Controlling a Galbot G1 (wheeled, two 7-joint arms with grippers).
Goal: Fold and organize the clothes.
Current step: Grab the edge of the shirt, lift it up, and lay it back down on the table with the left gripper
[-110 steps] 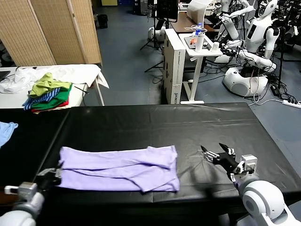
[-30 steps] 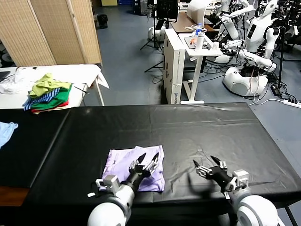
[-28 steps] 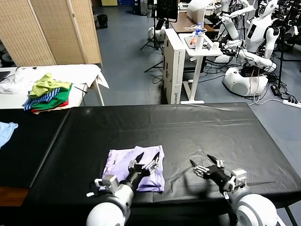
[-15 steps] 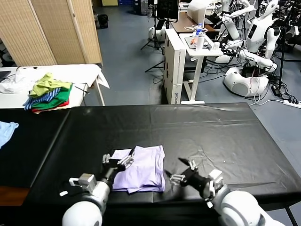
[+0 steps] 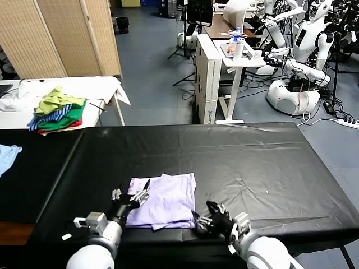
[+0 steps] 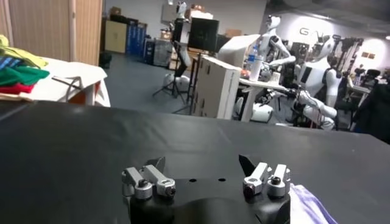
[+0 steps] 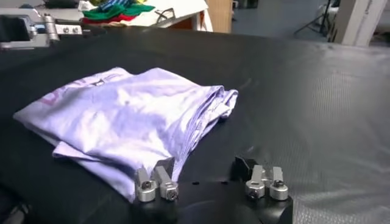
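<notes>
Flanking the folded T-shirt (image 5: 164, 200), both grippers' fingers spread.

One folded lavender T-shirt (image 5: 163, 200), one black worktop (image 5: 247, 157), two open grippers, left gripper (image 5: 130, 195) and right gripper (image 5: 206, 217), one pile of clothes (image 5: 57, 111), one blue cloth (image 5: 7, 154).

T-shirt (image 7: 128, 115): soft lavender cotton cloth, matt, creased
Desk (image 5: 235, 151): black sheet covering, slightly glossy, wrinkled
End effector fingers (image 7: 152, 182): silvery metal with bolts
</notes>
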